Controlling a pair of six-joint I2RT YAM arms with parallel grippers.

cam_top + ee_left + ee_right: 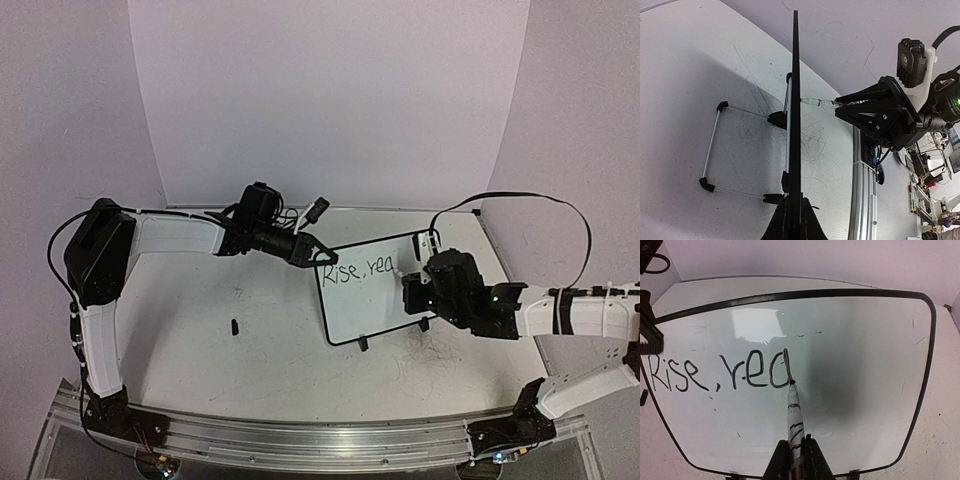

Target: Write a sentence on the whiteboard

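Note:
The whiteboard point(375, 290) stands tilted on its stand at table centre. Black text point(720, 372) reads "Rise, rea" on its top line; it also shows in the top view point(358, 270). My right gripper point(796, 452) is shut on a white marker point(794, 415) whose black tip touches the board at the foot of the "a". In the top view my right gripper point(412, 285) is at the board's right edge. My left gripper point(312, 254) is shut on the board's top left edge, seen edge-on in the left wrist view point(796, 125) with my left gripper point(794, 220) around it.
A small black marker cap point(234, 327) lies on the scuffed white tabletop left of the board. The board's wire stand point(715, 145) sticks out behind it. White walls close off the back and sides. A metal rail point(300, 440) runs along the near edge.

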